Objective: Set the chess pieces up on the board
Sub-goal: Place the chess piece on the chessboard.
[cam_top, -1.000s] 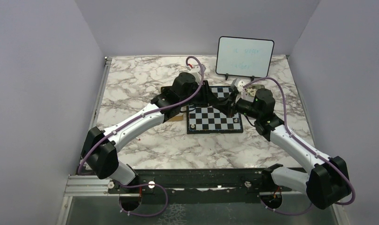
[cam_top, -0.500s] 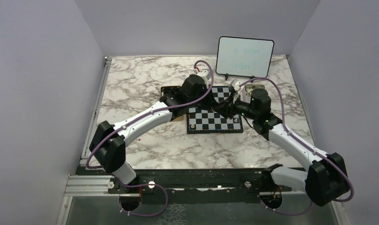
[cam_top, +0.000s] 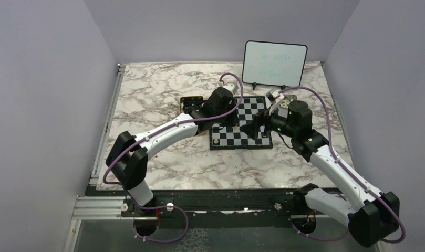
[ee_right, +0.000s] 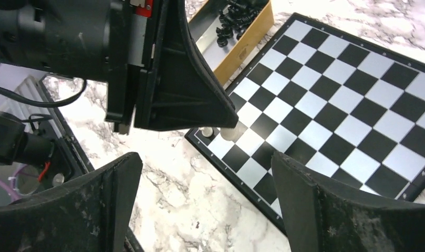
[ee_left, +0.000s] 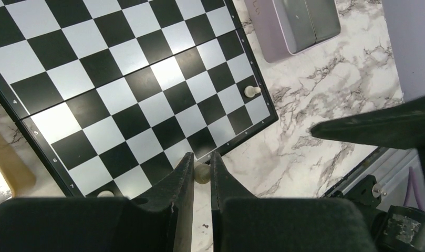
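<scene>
Left gripper is pinching a cream chess piece between its fingertips, right over the board's border. Board is lying ahead of those tips; another cream piece is standing on it ahead and to the right. Right gripper is hovering spread wide, board below and ahead, left gripper just beyond.

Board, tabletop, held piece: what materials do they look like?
Board: glossy, with glare on the squares; probably laminate or plastic. Tabletop: marble veining, satin sheen; real stone or a print, can't tell. Piece between the left fingers: smooth cream, likely plastic, possibly painted wood.
</scene>
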You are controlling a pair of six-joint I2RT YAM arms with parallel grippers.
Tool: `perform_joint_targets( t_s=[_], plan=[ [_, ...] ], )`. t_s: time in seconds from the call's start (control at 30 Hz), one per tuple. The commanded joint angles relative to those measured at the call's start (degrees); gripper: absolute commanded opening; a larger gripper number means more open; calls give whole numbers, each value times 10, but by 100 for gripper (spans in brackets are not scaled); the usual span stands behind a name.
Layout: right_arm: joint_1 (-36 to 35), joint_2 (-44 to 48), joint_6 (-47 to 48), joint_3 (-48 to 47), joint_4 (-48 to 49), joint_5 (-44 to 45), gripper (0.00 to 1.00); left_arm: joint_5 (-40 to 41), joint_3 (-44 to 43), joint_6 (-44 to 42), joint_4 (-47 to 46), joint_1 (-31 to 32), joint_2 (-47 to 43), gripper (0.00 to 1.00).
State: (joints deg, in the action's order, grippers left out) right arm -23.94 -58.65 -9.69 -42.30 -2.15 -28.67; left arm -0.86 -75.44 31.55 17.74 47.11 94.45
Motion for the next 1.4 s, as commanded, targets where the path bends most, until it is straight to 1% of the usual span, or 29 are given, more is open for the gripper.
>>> perform_joint_targets(
  t_s=[0.0, 0.1, 0.2, 0.3, 0.47, 0.6, 0.9, 1.2, 1.37],
  plan=[
    [-4, 41, -57, -10, -77, 60, 100, 19, 34, -1, -49, 4, -5, 5],
    [-4, 58, -80, -14, -102, 64, 100, 10, 68, 11, -106, 5, -13, 5],
    [-4, 74, -98, -10, -107, 68, 100, -16, 101, 19, -159, 5, -16, 6],
    [-4, 97, -109, 3, -104, 102, 100, -30, 128, 22, -205, 5, -13, 6],
    [-4, 129, -113, 20, -109, 177, 100, -46, 144, 19, -244, 7, 7, 6],
    [-4, 146, -109, 24, -113, 201, 100, -38, 163, 14, -273, 13, 11, 6],
    [-4, 159, -99, 33, -120, 220, 100, -46, 176, 6, -312, 19, 34, 8],
    [-4, 167, -98, 36, -127, 238, 100, -46, 185, -8, -321, 24, 48, 11],
    [-4, 173, -97, 34, -127, 239, 100, -36, 184, -20, -306, 25, 51, 11]
  ],
)
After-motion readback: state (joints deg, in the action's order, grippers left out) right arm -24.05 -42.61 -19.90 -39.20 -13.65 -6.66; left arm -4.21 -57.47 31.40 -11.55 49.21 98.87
